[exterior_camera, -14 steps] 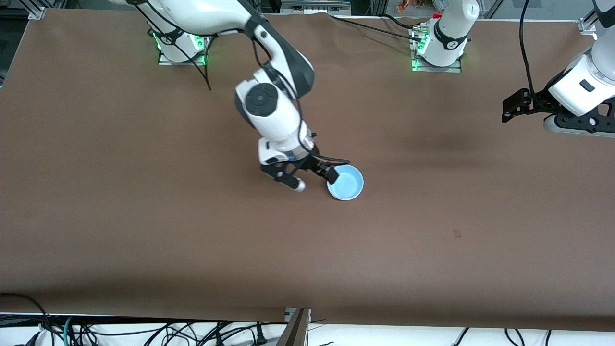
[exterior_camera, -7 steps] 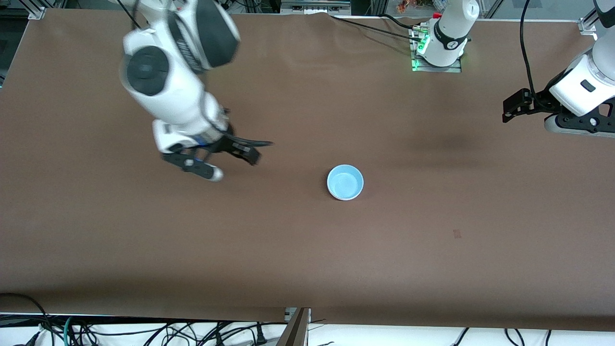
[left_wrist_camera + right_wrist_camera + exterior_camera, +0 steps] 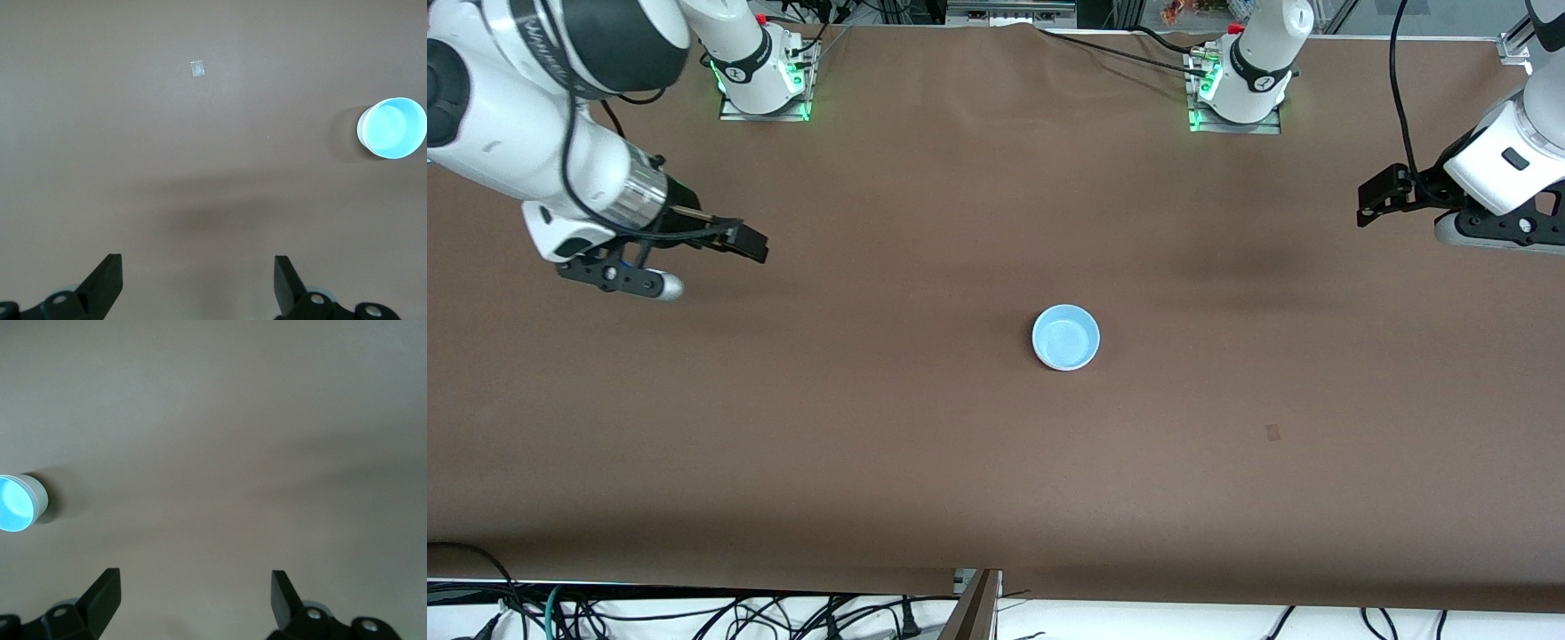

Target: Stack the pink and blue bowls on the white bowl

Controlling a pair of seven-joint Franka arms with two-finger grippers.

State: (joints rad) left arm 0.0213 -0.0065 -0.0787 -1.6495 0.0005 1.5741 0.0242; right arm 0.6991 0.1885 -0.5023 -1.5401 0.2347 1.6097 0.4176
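A light blue bowl [image 3: 1065,337] stands upright on the brown table [image 3: 925,444] near its middle. It also shows in the left wrist view [image 3: 393,127] and the right wrist view [image 3: 15,503]. A pale whitish wall shows below its blue rim; I cannot tell whether that is another bowl. No pink bowl and no separate white bowl is in view. My right gripper [image 3: 743,240] [image 3: 193,583] is open and empty over bare table toward the right arm's end. My left gripper [image 3: 1371,203] [image 3: 197,267] is open and empty, waiting at the left arm's end.
A small pale mark [image 3: 1272,433] lies on the table nearer the front camera than the bowl; it also shows in the left wrist view [image 3: 197,68]. Cables [image 3: 694,613] hang below the table's front edge. The arm bases [image 3: 760,62] stand along the table's back edge.
My right gripper was at the blue bowl's rim, then drew away empty toward the right arm's end of the table. The bowl stayed put. The left arm has not moved.
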